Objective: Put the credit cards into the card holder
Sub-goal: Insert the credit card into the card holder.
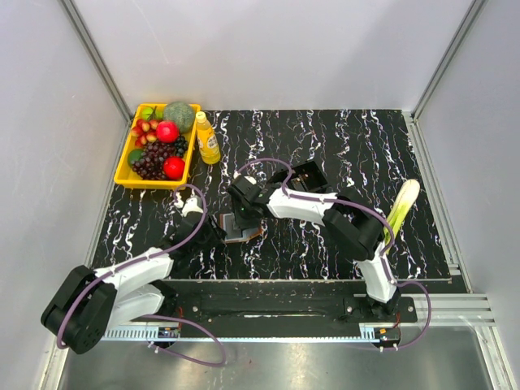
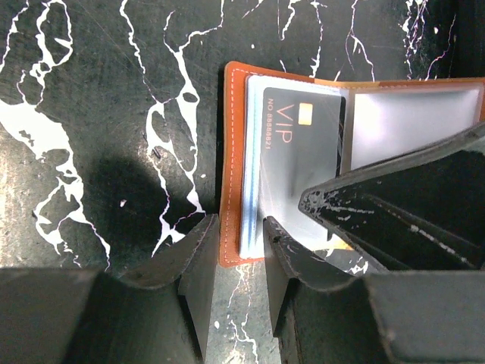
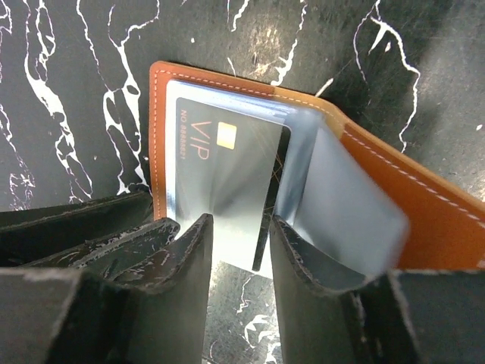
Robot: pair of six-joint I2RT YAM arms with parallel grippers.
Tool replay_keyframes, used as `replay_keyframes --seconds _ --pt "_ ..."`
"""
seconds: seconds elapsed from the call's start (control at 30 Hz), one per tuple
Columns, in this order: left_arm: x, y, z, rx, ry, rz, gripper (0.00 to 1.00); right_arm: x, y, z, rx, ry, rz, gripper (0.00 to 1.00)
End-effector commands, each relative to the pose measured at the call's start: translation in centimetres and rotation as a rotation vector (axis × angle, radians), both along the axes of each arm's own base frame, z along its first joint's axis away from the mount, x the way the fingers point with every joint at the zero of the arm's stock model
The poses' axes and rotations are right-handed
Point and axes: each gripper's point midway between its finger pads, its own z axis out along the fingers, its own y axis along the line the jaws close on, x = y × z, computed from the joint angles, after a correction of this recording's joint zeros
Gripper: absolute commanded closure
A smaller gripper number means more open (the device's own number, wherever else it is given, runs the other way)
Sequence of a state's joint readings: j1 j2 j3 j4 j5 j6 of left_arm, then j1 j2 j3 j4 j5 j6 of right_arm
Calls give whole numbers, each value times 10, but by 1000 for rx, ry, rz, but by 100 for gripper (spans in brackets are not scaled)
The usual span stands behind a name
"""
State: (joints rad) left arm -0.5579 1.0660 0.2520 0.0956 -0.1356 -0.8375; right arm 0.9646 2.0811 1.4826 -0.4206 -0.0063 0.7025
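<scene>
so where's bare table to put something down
Bare: the far strip from the bottle across to the right corner, behind the black box and the leek. Crowded: mid-table around the card holder, and the far left with the fruit basket.

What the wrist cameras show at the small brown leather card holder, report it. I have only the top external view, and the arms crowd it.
Observer: The brown leather card holder lies open, clear plastic sleeves showing.
Operator: Give me the card.
Observer: A grey VIP card with a gold chip lies on the sleeves, near end within the holder's edge.
Operator: Now the jaws.
Observer: The right gripper's jaws stand either side of that near end.
</scene>
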Motion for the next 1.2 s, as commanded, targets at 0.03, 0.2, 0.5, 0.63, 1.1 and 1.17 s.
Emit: replay_keyframes --seconds 0.03,0.2,0.5,0.63,1.1,1.17 --pt "-5 3 2 15 7 -4 66 15 6 13 60 -31 -28 62" --pt "-6 11 2 45 16 28 66 27 -6 25 25 -116 -17 49" --pt "4 26 32 109 -37 81 62 33 -11 60 63 -201 -18 42" --pt "8 29 46 117 -51 97 60 30 -5 61 55 -239 59 40" --pt "8 47 25 126 85 173 60 14 22 37 -114 -317 165 44" --pt "11 44 26 115 79 162 59 16 20 33 -148 -326 160 45"
